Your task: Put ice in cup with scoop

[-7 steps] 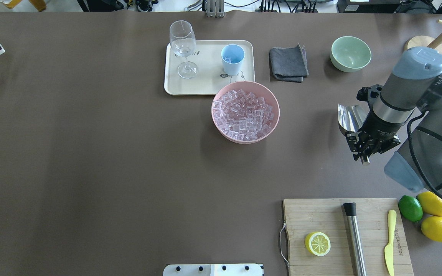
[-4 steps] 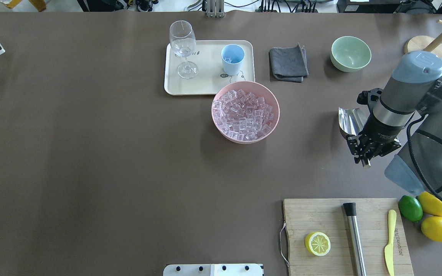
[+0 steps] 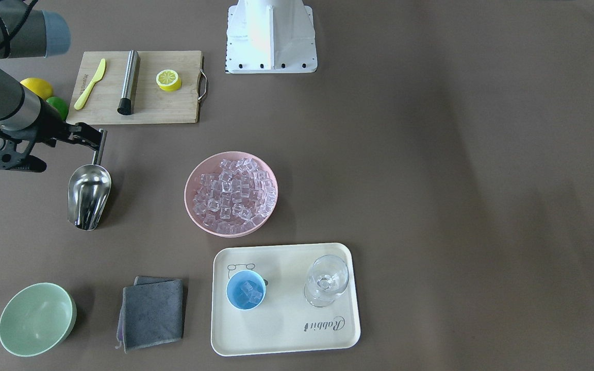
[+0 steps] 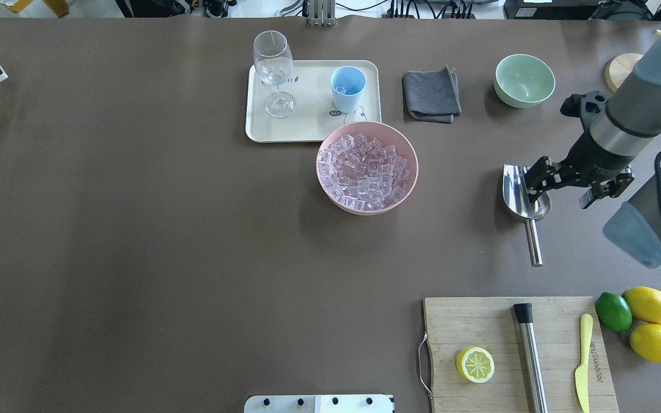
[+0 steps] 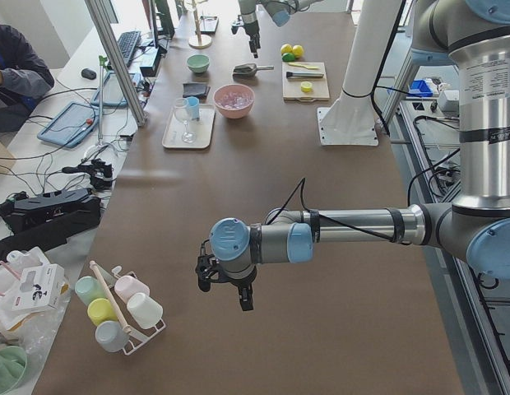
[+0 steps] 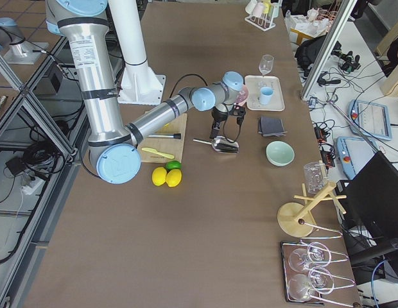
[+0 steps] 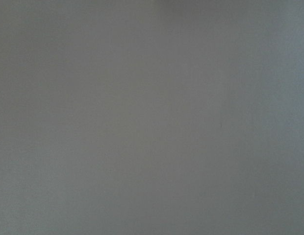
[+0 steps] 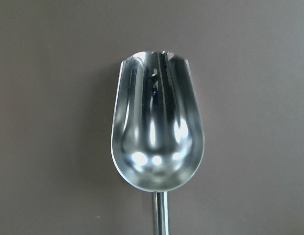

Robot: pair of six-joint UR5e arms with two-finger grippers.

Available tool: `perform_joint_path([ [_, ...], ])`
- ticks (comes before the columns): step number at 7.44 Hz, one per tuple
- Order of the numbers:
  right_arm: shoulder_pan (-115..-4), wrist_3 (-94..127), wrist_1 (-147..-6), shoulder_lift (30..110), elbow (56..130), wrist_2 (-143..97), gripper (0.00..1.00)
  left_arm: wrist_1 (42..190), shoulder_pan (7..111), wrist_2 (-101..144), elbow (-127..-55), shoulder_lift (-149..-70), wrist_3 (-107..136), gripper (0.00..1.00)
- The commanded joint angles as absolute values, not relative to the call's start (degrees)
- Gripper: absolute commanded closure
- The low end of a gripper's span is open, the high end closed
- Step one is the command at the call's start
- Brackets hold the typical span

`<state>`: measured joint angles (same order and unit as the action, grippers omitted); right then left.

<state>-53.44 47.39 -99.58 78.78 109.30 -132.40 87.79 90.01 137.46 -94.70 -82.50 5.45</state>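
The steel scoop [image 4: 523,198] lies empty on the table right of the pink bowl, handle toward the robot; it also shows from above in the right wrist view [image 8: 157,137] and across the table [image 3: 88,198]. My right gripper [image 4: 536,176] hangs open above it, touching nothing. Ice [image 4: 365,172] fills the pink bowl [image 4: 330,198]. The light-blue cup [image 4: 348,86] stands on the cream tray with a few cubes inside [image 3: 248,292]. My left gripper [image 5: 226,288] hovers over bare table far to the left; I cannot tell whether it is open or shut.
A stemmed glass [image 4: 273,71] shares the tray [image 4: 307,129]. A grey cloth [image 4: 431,94] and green bowl [image 4: 524,80] sit beyond the scoop. Nearer the robot lies a cutting board [image 4: 479,321] with lemon half, steel cylinder and knife, with lemons and a lime [image 4: 613,311] beside it.
The right gripper has let go of the scoop's handle and risen away from the robot. The scoop now rests on the table with its handle bare.
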Motion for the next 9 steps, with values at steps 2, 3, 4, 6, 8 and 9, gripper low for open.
perform_joint_path([
  [2,-73.4,28.1,-104.2,82.3,112.0,-132.4,0.00,87.8,90.3,137.5,-94.9,-82.9,5.5,0.01],
  [3,-79.2,14.5,-110.1,83.0,111.9,-132.0,0.00,87.8,90.3,137.5,-94.8,-82.8,5.5,0.01],
  [4,-85.0,3.5,-111.3,84.4,109.4,-132.0,0.00,88.1,90.2,137.5,-94.7,-82.9,5.5,0.01],
  [6,-93.0,-11.0,-110.8,86.5,102.1,-132.2,0.00,88.1,90.7,137.5,-95.0,-83.8,5.8,0.01],
  [8,-96.2,-18.6,-110.4,89.4,96.8,-132.6,0.00,88.1,90.8,137.5,-94.4,-83.3,6.0,0.01],
  [9,-96.2,-18.5,-108.8,89.4,94.7,-132.6,0.00,88.1,90.7,137.1,-94.5,-83.8,6.1,0.01],
])
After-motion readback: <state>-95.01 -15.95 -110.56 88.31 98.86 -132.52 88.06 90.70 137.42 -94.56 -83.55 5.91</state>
